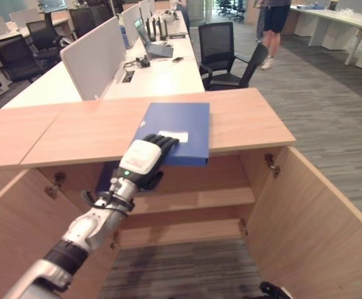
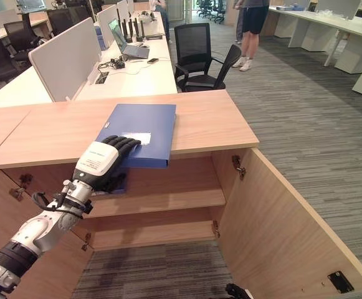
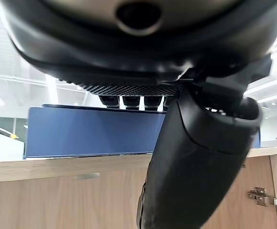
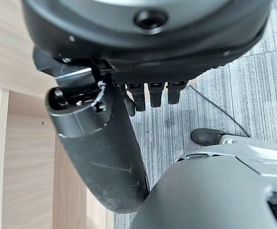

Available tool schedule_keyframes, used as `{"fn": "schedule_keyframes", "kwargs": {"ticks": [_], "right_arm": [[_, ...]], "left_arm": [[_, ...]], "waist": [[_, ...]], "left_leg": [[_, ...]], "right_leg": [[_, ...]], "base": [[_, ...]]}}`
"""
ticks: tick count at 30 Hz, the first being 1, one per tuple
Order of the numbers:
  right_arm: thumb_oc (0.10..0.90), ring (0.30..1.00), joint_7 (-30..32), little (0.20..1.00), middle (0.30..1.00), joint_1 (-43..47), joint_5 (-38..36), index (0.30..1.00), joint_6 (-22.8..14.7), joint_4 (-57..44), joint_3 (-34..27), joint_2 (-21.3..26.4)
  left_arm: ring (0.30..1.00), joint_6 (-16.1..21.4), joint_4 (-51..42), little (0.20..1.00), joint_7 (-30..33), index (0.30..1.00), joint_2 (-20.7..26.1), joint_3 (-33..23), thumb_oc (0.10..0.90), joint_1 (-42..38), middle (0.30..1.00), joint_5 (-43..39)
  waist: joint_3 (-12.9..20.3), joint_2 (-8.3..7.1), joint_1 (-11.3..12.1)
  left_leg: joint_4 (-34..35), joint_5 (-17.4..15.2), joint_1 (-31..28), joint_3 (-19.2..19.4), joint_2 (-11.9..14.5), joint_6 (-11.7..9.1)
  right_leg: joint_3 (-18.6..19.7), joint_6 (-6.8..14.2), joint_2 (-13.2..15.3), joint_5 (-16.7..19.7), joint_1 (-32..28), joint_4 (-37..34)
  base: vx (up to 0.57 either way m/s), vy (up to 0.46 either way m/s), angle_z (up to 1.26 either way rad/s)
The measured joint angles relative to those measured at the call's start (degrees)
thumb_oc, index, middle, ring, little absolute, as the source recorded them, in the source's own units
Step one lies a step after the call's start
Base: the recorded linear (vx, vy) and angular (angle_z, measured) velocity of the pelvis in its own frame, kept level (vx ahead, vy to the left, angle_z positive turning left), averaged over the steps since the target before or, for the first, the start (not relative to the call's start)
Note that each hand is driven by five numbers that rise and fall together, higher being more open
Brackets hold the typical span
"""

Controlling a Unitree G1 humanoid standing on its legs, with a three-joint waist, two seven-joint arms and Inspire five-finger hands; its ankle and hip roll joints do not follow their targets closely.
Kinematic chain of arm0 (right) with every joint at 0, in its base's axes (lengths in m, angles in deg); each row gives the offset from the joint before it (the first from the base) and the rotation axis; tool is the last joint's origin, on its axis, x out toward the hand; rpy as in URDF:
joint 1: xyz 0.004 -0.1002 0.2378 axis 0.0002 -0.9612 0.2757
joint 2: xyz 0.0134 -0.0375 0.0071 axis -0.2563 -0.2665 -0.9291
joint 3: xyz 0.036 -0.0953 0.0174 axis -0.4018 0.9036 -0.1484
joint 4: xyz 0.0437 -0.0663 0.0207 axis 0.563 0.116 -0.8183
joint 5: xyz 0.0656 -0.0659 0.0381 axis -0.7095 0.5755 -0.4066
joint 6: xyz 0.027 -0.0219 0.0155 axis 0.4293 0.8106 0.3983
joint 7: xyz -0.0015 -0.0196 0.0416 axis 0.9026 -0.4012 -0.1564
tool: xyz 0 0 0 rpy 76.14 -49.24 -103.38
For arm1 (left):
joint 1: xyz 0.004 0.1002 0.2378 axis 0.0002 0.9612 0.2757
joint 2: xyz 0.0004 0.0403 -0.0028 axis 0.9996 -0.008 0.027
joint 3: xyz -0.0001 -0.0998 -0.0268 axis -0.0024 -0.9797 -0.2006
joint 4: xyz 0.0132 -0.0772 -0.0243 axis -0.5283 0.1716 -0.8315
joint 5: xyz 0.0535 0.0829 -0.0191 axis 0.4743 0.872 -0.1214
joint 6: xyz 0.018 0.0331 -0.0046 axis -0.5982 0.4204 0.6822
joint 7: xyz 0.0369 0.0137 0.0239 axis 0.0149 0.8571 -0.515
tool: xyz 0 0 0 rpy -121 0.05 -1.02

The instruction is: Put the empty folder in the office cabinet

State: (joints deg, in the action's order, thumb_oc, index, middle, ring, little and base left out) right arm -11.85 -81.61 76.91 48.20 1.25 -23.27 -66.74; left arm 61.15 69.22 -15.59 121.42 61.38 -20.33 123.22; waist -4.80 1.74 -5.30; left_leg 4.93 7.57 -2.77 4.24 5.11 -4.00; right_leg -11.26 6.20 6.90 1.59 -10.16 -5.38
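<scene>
Open-plan office, grey carpet, rows of desks point(image 1: 149, 75) and a black chair point(image 1: 221, 53) behind the wooden cabinet point(image 1: 249, 118) where this is going on. Someone's standing way at the back point(image 1: 273, 25), not involved.

Blue folder point(image 1: 181, 121) is lying flat on the cabinet top, with its near edge hanging out over the front lip. Both doors point(image 1: 311, 212) are swung wide and the shelves point(image 1: 193, 199) inside look mostly bare, with just another blue folder at the left, so there's room for it.

Left hand point(image 1: 144, 157) is on that overhanging edge: fingers point(image 1: 163, 141) laid over the top cover near the white label point(image 1: 173, 134), thumb tucked underneath. Looks like a pinch across the folder's thickness to me, and the left wrist view shows the fingertips on the upper face with the thumb below the blue edge. Right hand point(image 4: 150, 93) is just hanging down over the carpet with fingers spread open, holding nothing.

Handling-wise I'd guess it's light since it's meant to be empty, with stiff board covers, so it should carry like a slab rather than droop. Plastic-looking surface could be slick though, and held by one corner it'll want to swing or flap open. Grabbing nearer the spine point(image 1: 138, 121), or farther in from the edge, seems safer before tilting it down to a shelf.
</scene>
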Motion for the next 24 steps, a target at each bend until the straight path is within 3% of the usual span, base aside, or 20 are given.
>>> {"fn": "schedule_keyframes", "kwargs": {"ticks": [1, 8, 24], "right_arm": [[0.8, 0.9, 0.0, 0.9, 0.9, 0.01, -0.04, 0.9, 0.0, 0.01, 0.0, 0.0], [0.8, 0.9, 0.07, 0.9, 0.9, -0.25, -0.58, 0.9, 0.01, 0.37, 0.0, -0.04], [0.8, 0.9, 0.07, 0.9, 0.9, -0.36, -1.19, 0.9, 0.77, 0.48, 0.0, -0.14]], "left_arm": [[0.3, -0.1, 0.18, 0.3, 0.0, 0.3, -0.27, 0.32, 0.4, -0.35, 0.3, -0.01], [0.3, -0.27, 1.24, 0.3, 0.42, 0.3, -1.46, 1.27, 0.4, -3.98, 0.3, -0.17], [0.3, 0.07, -4.68, 0.3, 1.35, 0.3, -1.33, -1.31, 0.4, -4.29, 0.3, -0.13]], "waist": [[0.12, -0.04, -0.13], [0.99, -0.78, -0.8], [2.37, -0.18, -0.19]], "left_leg": [[0.0, -0.01, 0.0, 0.01, 0.02, -0.01], [0.01, -0.04, -0.09, 0.23, 0.1, 0.01], [0.02, -0.19, -0.16, 0.17, 0.49, -0.27]], "right_leg": [[0.02, 0.0, 0.0, -0.01, 0.02, 0.0], [0.42, -0.02, 0.0, 0.01, 0.1, 0.0], [0.43, -0.05, -0.25, 0.03, -0.18, 0.0]], "base": [[0.0, 0.0, 0.0], [0.0, 0.003, -0.02], [0.0, 0.0, 0.0]]}}
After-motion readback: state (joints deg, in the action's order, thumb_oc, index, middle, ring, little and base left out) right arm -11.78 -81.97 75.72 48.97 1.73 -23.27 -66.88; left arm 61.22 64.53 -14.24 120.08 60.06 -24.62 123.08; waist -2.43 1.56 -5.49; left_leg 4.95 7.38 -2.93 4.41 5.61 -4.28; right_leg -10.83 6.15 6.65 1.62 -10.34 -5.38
